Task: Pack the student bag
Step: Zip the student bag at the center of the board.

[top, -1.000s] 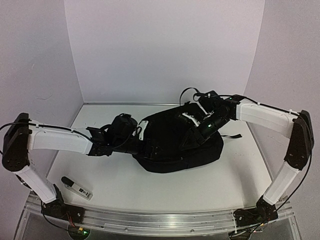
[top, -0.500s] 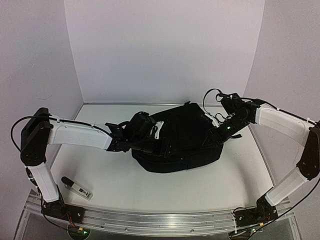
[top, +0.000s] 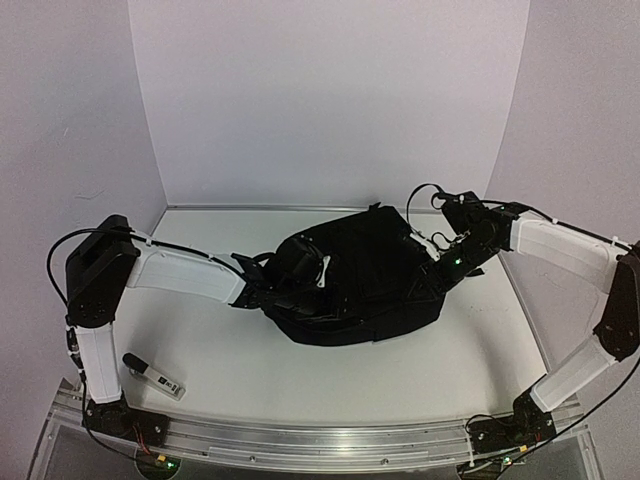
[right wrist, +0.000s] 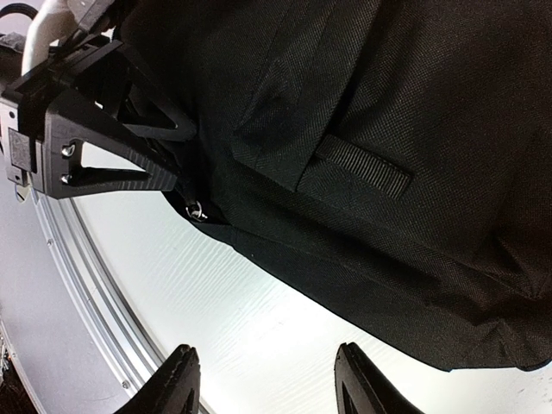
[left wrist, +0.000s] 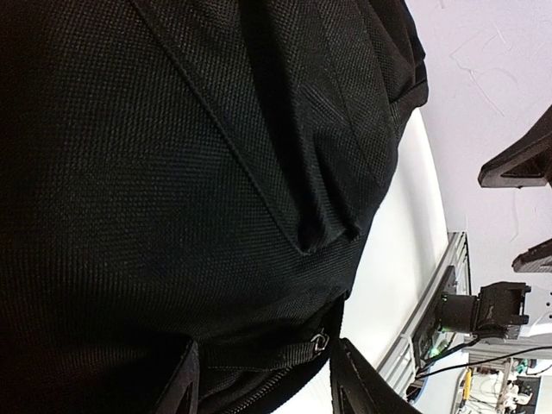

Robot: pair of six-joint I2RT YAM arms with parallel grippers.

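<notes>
Left gripper point(top: 300, 280) and right gripper point(top: 436, 272) meet the student bag point(top: 370, 280) near its middle and at its right side, respectively.

From the top camera, a white table point(top: 230, 350) is boxed in by pale walls point(top: 330, 100), with a metal rail point(top: 320, 440) along its near edge and a small black-and-white object point(top: 152, 375) near left. The bag lies flat at mid-table, long axis left to right. Both arms reach inward, elbows bent outward. At the left wrist, black fabric fills the view and runs between the spread fingers point(left wrist: 185, 384), but I cannot tell whether they pinch it. At the right wrist, the fingers point(right wrist: 177, 379) stand apart over bare table, beside the bag's edge point(right wrist: 388, 129), and hold nothing.
</notes>
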